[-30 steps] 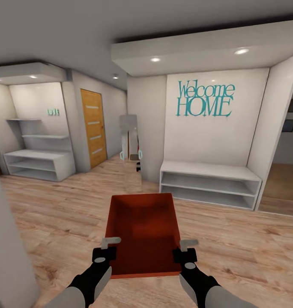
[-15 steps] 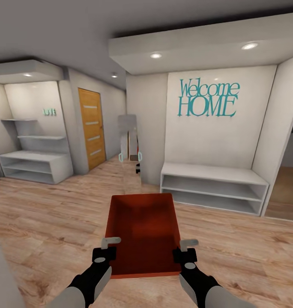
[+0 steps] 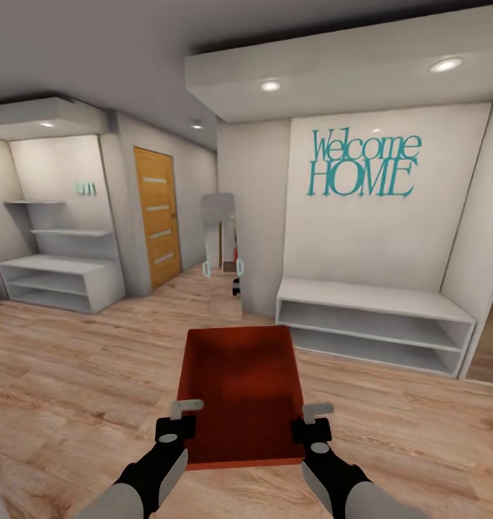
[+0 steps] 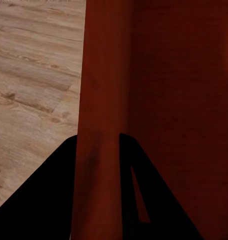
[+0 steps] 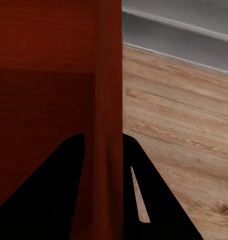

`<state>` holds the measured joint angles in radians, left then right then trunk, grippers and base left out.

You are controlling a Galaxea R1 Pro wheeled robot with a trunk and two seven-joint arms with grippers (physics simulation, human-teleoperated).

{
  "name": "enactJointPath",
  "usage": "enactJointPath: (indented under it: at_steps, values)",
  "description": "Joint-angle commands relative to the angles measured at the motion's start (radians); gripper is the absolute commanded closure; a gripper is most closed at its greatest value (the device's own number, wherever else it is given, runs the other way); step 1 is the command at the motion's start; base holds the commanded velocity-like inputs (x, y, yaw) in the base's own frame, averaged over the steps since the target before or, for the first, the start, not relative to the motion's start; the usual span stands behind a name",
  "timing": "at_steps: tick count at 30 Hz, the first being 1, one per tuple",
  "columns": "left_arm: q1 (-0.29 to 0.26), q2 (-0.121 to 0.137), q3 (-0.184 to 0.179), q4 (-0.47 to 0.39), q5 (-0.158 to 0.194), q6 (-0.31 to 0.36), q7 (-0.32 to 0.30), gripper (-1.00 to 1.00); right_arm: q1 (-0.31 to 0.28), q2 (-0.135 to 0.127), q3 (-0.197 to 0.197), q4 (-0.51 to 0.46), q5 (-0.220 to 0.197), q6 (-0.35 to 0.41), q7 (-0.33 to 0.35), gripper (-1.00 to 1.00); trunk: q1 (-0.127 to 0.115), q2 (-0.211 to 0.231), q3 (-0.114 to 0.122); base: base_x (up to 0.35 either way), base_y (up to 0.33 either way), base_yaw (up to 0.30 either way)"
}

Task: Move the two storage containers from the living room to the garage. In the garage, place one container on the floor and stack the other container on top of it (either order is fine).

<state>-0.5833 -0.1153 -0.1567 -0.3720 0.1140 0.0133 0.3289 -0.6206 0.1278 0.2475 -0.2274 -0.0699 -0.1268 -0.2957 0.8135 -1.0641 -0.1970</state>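
A: How are the two tools set?

B: The left tool (image 3: 180,422) is pinched on the left wall of the storage container (image 3: 241,393), one finger inside and one outside. The right tool (image 3: 313,424) is pinched the same way on the right wall. In the left wrist view the red wall (image 4: 101,120) is seen clamped between the dark fingers (image 4: 49,200); the same is seen in the right wrist view (image 5: 106,100).

A: Where is the container held?

B: It is carried level between both tools, in front of the robot and above the wood-plank floor (image 3: 73,375), its open top upward.

A: What is seen beyond it?

B: A white low shelf (image 3: 376,324) is set under teal "Welcome HOME" lettering (image 3: 362,164). A wooden door (image 3: 158,216) and a second white shelf unit (image 3: 59,277) are seen further left.
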Motion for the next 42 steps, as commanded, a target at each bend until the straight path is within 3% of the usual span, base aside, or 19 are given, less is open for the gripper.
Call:
enactJointPath:
  at_steps: [1,22,42]
  values:
    - [-0.001,0.009,0.005,-0.004,-0.011,-0.044,0.009,1.00,-0.001,0.000,-0.008,0.002,-0.017,-0.001,0.007,1.00,0.001,-0.001,-0.001,0.324,0.000,0.222]
    - [-0.001,0.009,0.005,-0.004,-0.013,-0.044,0.009,1.00,-0.001,0.000,-0.008,0.002,-0.021,-0.003,0.007,1.00,0.001,-0.001,-0.001,0.324,0.000,0.261]
    - [-0.001,0.009,0.005,-0.004,-0.013,-0.044,0.009,1.00,-0.001,0.000,-0.008,0.002,-0.021,-0.002,0.006,1.00,0.001,-0.001,-0.001,0.324,0.000,0.016]
